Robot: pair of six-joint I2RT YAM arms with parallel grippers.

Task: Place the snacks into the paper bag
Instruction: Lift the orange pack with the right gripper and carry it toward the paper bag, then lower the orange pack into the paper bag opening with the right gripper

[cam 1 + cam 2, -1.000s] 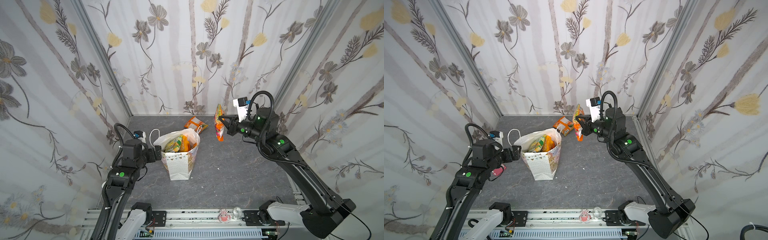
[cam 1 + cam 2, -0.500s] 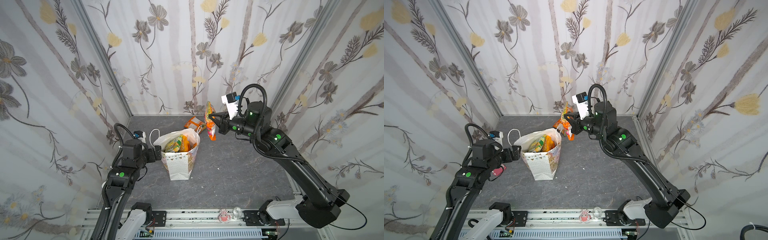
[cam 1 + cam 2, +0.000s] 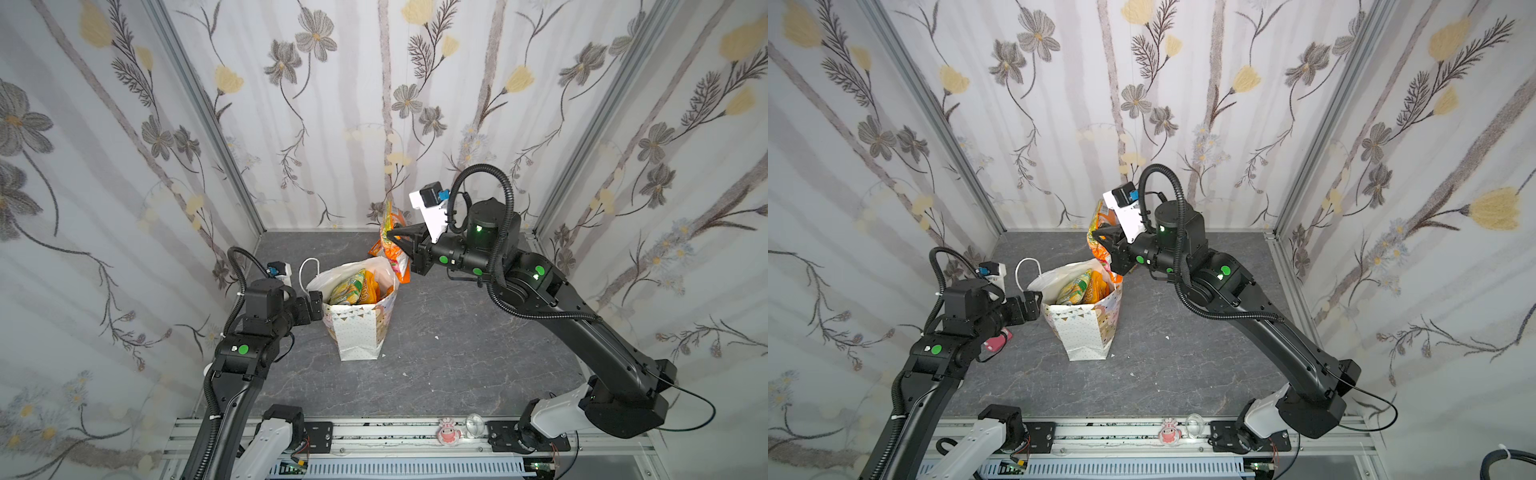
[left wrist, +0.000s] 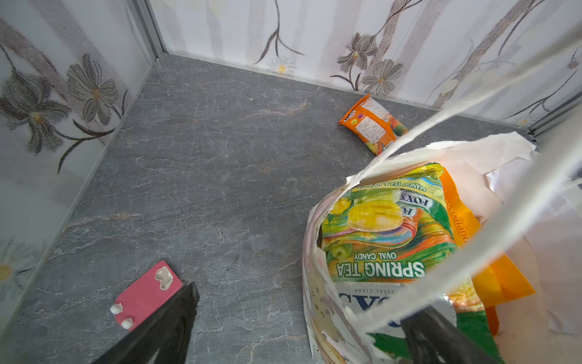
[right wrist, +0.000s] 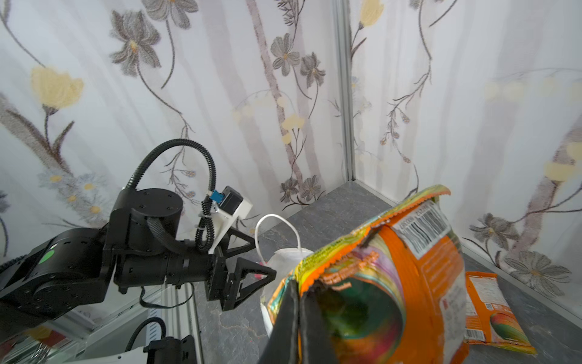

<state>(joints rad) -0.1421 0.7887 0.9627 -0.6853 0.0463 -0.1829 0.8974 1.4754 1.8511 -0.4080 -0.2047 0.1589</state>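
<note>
Right gripper pinches orange packet (left gripper agape).

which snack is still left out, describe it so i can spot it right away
Find the white paper bag standing mid-table. Behind it, toward the back wall, an orange packet lies flat on the grey table. Unlike the held packet in the right hand near the bag's rim, it lies alone, ungripped.
</note>
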